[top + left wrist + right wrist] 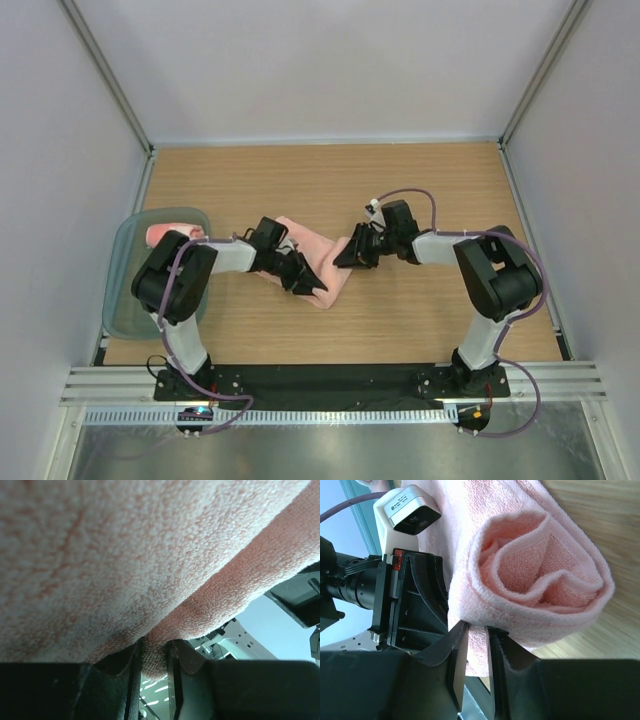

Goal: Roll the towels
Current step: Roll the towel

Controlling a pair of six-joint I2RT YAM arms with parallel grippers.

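A salmon-pink towel point(322, 256) lies mid-table between my two grippers. Its end facing the right wrist camera is a loose spiral roll point(540, 575). My left gripper point(312, 283) is shut on a fold of the towel point(150, 555), with the cloth pinched between its fingers point(155, 662). My right gripper point(346, 258) comes from the other side. Its jaws point(477, 640) are shut on a hanging edge of the same towel, just under the roll. A second pink towel point(166, 235) lies in the tray at the left.
The translucent grey-green tray point(125, 295) stands at the table's left edge, beside the left arm. The left gripper's black body point(410, 605) stands close to the right fingers. Grey walls enclose the wooden table point(420, 320) on three sides.
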